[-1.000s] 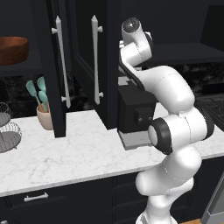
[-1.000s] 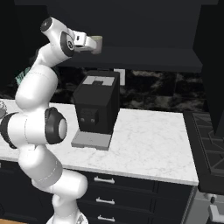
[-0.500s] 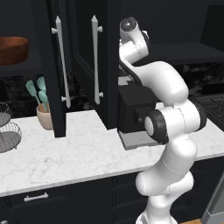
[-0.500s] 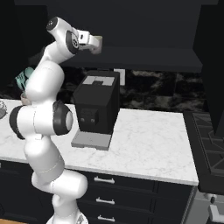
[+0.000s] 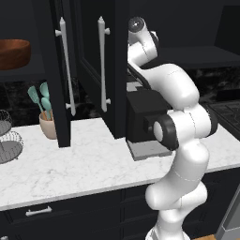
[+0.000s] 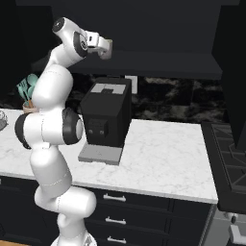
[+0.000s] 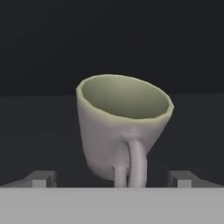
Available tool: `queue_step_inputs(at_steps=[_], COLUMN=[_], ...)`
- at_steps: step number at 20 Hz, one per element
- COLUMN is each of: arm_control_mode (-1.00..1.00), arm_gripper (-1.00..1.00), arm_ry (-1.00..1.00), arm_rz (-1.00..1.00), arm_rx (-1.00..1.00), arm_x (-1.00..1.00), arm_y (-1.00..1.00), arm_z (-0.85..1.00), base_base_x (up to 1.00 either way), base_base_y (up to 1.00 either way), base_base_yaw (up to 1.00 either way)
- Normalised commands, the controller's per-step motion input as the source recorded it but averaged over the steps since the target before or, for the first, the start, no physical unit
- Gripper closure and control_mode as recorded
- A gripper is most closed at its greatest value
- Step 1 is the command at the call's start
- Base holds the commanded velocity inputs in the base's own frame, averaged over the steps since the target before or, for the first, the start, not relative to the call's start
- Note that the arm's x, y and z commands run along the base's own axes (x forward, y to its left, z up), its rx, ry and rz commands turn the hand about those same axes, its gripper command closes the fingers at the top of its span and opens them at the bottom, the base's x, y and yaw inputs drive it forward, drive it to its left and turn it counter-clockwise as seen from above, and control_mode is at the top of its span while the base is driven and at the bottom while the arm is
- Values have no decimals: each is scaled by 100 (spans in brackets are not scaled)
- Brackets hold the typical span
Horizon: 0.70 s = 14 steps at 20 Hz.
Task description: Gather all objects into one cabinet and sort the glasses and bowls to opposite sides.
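Overhead, the black wall cabinet (image 5: 93, 65) stands with its doors swung out, presumably so things can be gathered on its dark shelf. Far to the left, the reddish-brown wooden bowl (image 5: 14, 52) sits on a high shelf. The gripper (image 7: 113, 178) is raised into the cabinet, fingers spread wide to either side of a pale grey-beige mug (image 7: 123, 127), handle nearest, not yet pinched.

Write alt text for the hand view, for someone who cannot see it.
A pale grey-beige mug sits tilted on a dark shelf, its handle facing the camera. The open gripper frames it, one fingertip on each side, not touching.
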Motion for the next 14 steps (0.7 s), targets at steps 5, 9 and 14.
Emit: queue_step_inputs(at_steps=[5, 9, 14], arm_control_mode=[-100, -100, -100], arm_gripper=[-100, -100, 100], arm_ry=[-5, -2, -1], arm_rz=[0, 0, 0], arm_rx=[2, 8, 11], arm_x=[0, 7, 15], arm_y=[-1, -9, -10], arm_z=[-1, -5, -5], base_base_x=[0, 0, 0], base_base_y=[0, 0, 0], base_base_yaw=[0, 0, 0])
